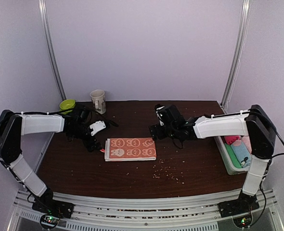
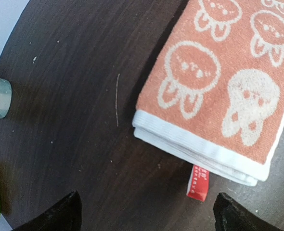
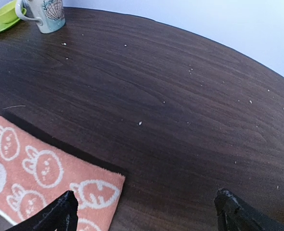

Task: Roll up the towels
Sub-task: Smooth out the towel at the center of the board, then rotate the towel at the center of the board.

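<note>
Overhead, the orange bunny-print towel (image 1: 130, 148) is seen lying folded and flat near the middle of the dark desk (image 1: 84, 168). The left gripper (image 1: 95, 146) is held just beside the towel's left edge, and the right gripper (image 1: 155, 132) is held near its upper right corner. Neither gripper's opening can be judged from this height. A mug (image 1: 98, 101) and a green bowl (image 1: 67, 104) are placed at the far left of the desk, well apart from the towel. A tray (image 1: 225, 156) holding pink and light blue rolls is set at the right edge, and crumbs (image 1: 167, 174) are scattered in front of the towel.

From the left wrist, the two dark fingertips (image 2: 60, 215) are shown spread wide with only bare desk between them, so this gripper is released and nothing is grasped. The towel's white-hemmed folded edge is seen just ahead, with a red tag (image 2: 198, 183) sticking out from beneath it. The mug and the green bowl are cut off at the left border.

From the right wrist, the fingertips (image 3: 61, 212) are likewise parted and nothing is held. One corner of the towel is seen beside the left fingertip; whether the two touch cannot be told. The mug and bowl are visible at the far corner.
</note>
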